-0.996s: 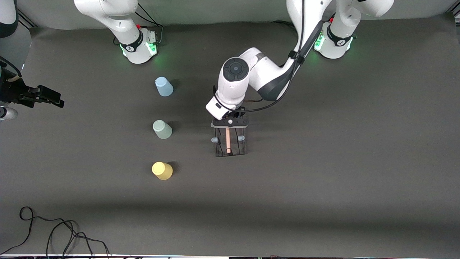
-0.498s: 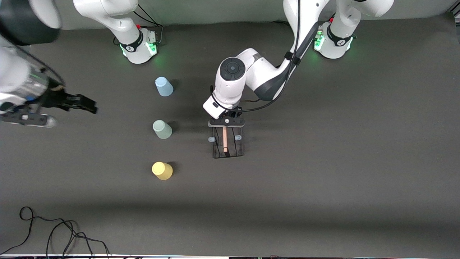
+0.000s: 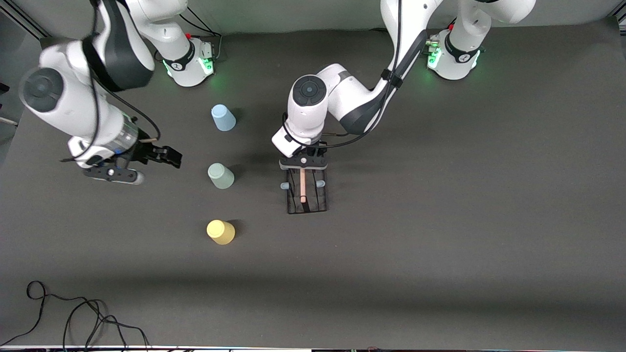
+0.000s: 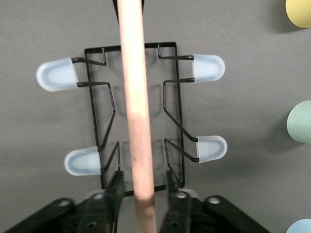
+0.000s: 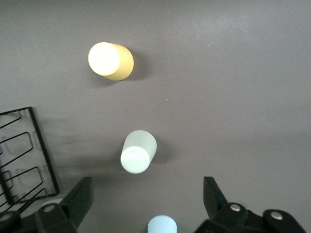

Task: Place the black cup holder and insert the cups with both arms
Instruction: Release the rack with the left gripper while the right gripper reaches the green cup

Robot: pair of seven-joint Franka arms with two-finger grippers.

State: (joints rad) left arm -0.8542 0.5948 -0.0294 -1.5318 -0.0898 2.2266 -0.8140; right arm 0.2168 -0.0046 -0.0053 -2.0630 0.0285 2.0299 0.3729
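The black cup holder (image 3: 306, 195) stands at mid-table, its wooden rod (image 4: 136, 97) on top and pale blue caps (image 4: 57, 74) on its pegs. My left gripper (image 3: 303, 167) is low over the holder's end farther from the front camera. In the left wrist view (image 4: 143, 182) its jaws straddle the rod with a narrow gap on each side. The blue cup (image 3: 223, 118), green cup (image 3: 221, 176) and yellow cup (image 3: 221, 232) stand upside down in a row toward the right arm's end. My right gripper (image 3: 171, 157) is open and empty, still high above the table, short of the green cup (image 5: 138, 151).
The two arm bases (image 3: 188, 66) (image 3: 452, 58) stand along the table's edge farthest from the front camera. A loose black cable (image 3: 73, 313) lies at the near corner toward the right arm's end.
My right arm has swung in from the table's end toward the cup row. My left gripper and the holder have shifted slightly toward the cups.
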